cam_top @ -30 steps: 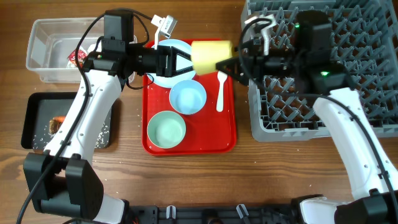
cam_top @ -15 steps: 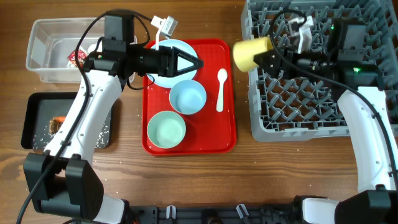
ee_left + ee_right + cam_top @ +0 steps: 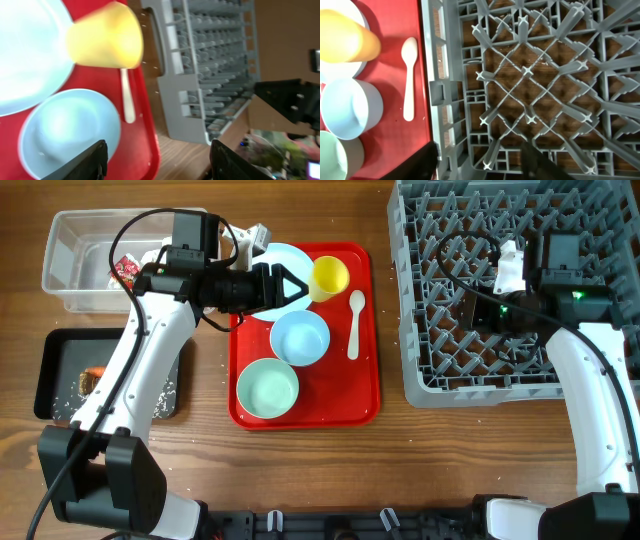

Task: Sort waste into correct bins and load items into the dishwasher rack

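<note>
The small yellow cup (image 3: 329,277) is tipped over on the red tray (image 3: 350,395) against the pale blue plate (image 3: 288,257); it also shows in the left wrist view (image 3: 105,37) and the right wrist view (image 3: 345,37). My left gripper (image 3: 297,287) is open and empty just left of the cup, over the plate. My right gripper (image 3: 468,310) is open and empty above the grey dishwasher rack (image 3: 600,220). The pale blue bowl (image 3: 300,337), pale green bowl (image 3: 267,388) and white spoon (image 3: 354,325) lie on the red tray.
The clear tub (image 3: 70,250) at the back left holds the red-and-white wrapper (image 3: 125,270). The black tray (image 3: 55,375) below it holds the orange food piece (image 3: 93,375) and loose rice (image 3: 160,395). Bare wooden table lies in front.
The yellow cup went from between both grippers, to the right gripper by the rack's edge, and now is tipped over on the red tray. The right gripper drew back over the rack, empty.
</note>
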